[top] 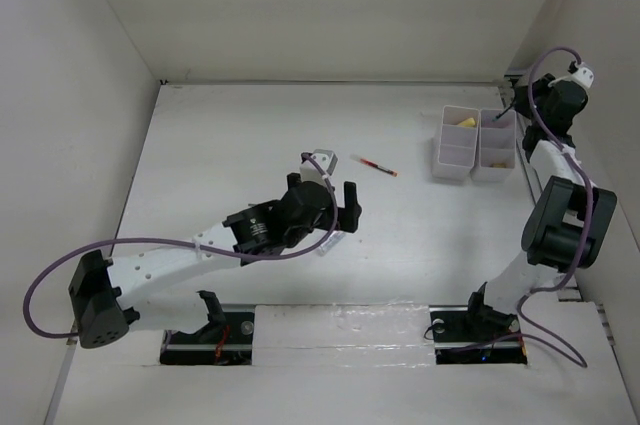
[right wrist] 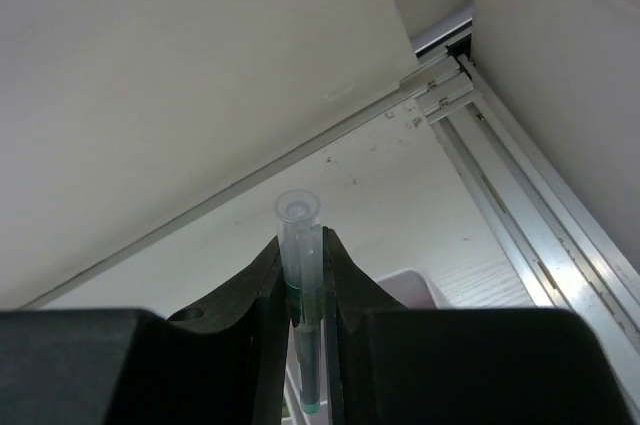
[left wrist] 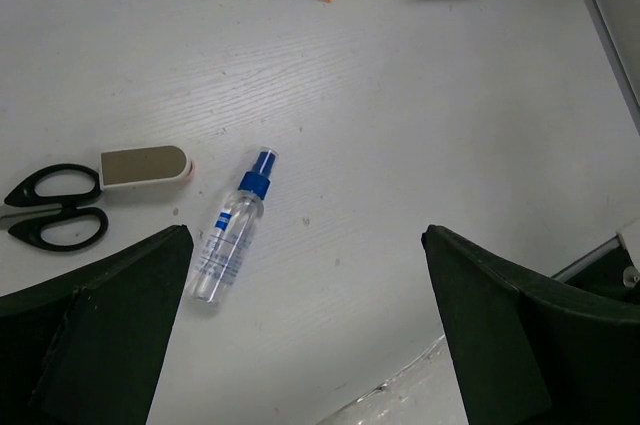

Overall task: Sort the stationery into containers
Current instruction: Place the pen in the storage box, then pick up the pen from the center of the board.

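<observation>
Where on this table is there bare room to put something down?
Free: the far-left stretch of table left of the red pen, and the middle patch between that pen, the bins and the near edge. Crowded: under the left gripper, where scissors, beige block and bottle lie close together.

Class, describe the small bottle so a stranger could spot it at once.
On the white table, find the black-handled scissors. Beside them lies a beige block, and next to that a small bottle on its side. It alone is clear, with a blue cap.
</observation>
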